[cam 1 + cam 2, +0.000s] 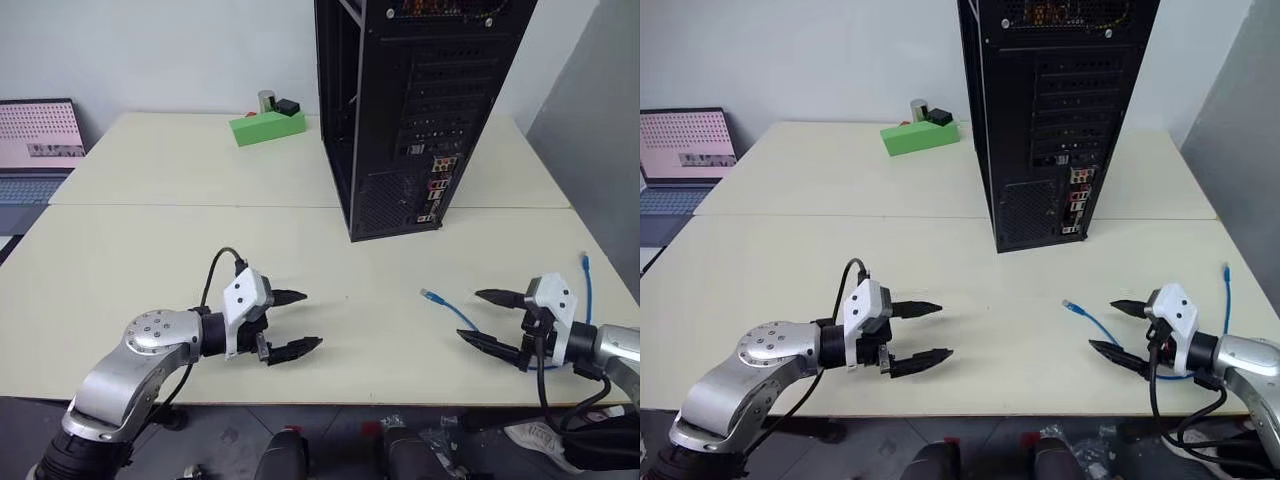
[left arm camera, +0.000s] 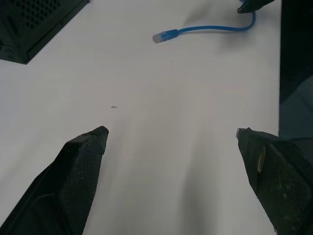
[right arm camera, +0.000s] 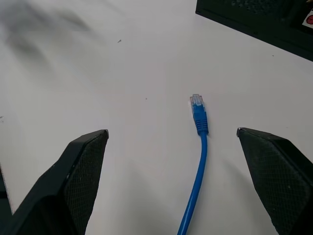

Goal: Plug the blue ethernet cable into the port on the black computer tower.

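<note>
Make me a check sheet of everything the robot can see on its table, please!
Surface: pale table, two tops pushed together, a seam between them.
Job's things: blue ethernet cable lies flat on the near right side, one plug free on the table, another end near the right edge; black computer tower stands upright behind it, port side facing the robot, nothing plugged in.
Clutter: green box at the far side with small items on top.
Hands: left hand open, empty, above the table; right hand open, empty, over the cable.
Cables: black wires on both wrists.
Surroundings: laptop at far left; pale wall behind.
</note>
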`<state>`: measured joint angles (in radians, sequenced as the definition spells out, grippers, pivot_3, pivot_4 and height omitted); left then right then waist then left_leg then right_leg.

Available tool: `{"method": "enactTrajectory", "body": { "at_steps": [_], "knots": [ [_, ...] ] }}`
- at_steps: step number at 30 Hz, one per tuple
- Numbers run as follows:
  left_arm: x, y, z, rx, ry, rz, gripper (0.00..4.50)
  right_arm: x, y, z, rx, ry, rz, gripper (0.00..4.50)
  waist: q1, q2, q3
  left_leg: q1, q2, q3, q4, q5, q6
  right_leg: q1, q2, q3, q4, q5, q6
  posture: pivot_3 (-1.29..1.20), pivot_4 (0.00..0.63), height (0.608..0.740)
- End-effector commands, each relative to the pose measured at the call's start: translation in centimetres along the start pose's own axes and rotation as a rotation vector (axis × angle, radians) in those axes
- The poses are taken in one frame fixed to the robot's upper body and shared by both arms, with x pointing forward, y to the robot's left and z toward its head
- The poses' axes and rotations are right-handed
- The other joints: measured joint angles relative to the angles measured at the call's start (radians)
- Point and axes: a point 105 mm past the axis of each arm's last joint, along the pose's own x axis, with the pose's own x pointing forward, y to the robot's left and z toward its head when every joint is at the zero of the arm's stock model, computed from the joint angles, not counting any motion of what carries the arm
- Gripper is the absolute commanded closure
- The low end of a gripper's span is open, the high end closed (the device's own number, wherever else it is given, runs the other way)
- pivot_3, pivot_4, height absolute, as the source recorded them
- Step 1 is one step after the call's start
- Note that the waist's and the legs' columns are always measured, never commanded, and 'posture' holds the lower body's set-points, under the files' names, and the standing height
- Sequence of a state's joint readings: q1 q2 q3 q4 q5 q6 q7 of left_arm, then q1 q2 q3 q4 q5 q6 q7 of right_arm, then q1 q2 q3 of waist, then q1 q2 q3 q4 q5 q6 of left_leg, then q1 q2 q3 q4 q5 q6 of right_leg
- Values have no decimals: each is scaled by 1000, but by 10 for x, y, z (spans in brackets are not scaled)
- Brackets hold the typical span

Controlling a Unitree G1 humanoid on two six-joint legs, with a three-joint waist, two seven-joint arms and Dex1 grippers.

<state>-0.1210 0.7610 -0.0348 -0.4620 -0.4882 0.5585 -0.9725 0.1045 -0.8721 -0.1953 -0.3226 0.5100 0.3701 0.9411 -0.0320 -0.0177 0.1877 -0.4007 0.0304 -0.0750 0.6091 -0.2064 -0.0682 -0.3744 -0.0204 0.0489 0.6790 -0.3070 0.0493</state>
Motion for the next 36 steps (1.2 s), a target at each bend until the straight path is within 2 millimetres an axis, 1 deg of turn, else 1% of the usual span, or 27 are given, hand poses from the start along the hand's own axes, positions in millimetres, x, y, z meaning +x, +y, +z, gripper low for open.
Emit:
{"method": "enactTrajectory", "body": {
  "at_steps": [1, 7, 10, 13, 17, 21, 24, 28, 30, 36],
  "knots": [
    [1, -3, 14, 67, -23, -30, 0, -2, -3, 10, -57, -11, -9, 28, 0, 0, 0, 0, 0, 0, 0, 0, 0, 0, 0, 0, 0, 0, 0, 0, 150, 740],
    [4, 7, 20, 107, -39, 17, 0, -3, -8, 8, -54, -4, -55, 28, 1, 0, 0, 0, 0, 0, 0, 0, 0, 0, 0, 0, 0, 0, 0, 0, 150, 740],
    [5, 7, 21, 115, -40, 13, 0, -3, -7, 4, -54, 15, -51, 28, 0, 0, 0, 0, 0, 0, 0, 0, 0, 0, 0, 0, 0, 0, 0, 0, 150, 740],
    [9, 5, 17, 134, -28, 2, 0, -5, -6, -1, -45, 40, -61, 28, 0, 0, 0, 0, 0, 0, 0, 0, 0, 0, 0, 0, 0, 0, 0, 0, 150, 740],
    [12, 4, 24, 134, -51, -20, 0, -7, -1, 2, -34, 15, -68, 28, 1, 0, 0, 0, 0, 0, 0, 0, 0, 0, 0, 0, 0, 0, 0, 0, 150, 740],
    [15, 4, 23, 159, -54, -12, 0, -7, -3, 0, -33, 23, -92, 28, -1, 0, 0, 0, 0, 0, 0, 0, 0, 0, 0, 0, 0, 0, 0, 0, 150, 740],
    [19, 13, 29, 214, -86, 47, 0, -6, -9, 1, -9, 21, -135, 28, 1, 0, 0, 0, 0, 0, 0, 0, 0, 0, 0, 0, 0, 0, 0, 0, 150, 740],
    [25, 13, 41, 239, -151, 13, 0, 2, -9, -2, -12, 42, -142, 28, 1, 0, 0, 0, 0, 0, 0, 0, 0, 0, 0, 0, 0, 0, 0, 0, 150, 740],
    [29, 11, 41, 254, -145, -1, 0, 9, -10, -7, -14, 65, -150, 28, -1, 0, 0, 0, 0, 0, 0, 0, 0, 0, 0, 0, 0, 0, 0, 0, 150, 740],
    [38, 3, 40, 277, -158, -33, 0, 32, -15, -11, -12, 64, -155, 28, 0, 0, 0, 0, 0, 0, 1, 0, 0, 0, 0, 0, 0, 0, 0, 0, 150, 740]
  ]
}}
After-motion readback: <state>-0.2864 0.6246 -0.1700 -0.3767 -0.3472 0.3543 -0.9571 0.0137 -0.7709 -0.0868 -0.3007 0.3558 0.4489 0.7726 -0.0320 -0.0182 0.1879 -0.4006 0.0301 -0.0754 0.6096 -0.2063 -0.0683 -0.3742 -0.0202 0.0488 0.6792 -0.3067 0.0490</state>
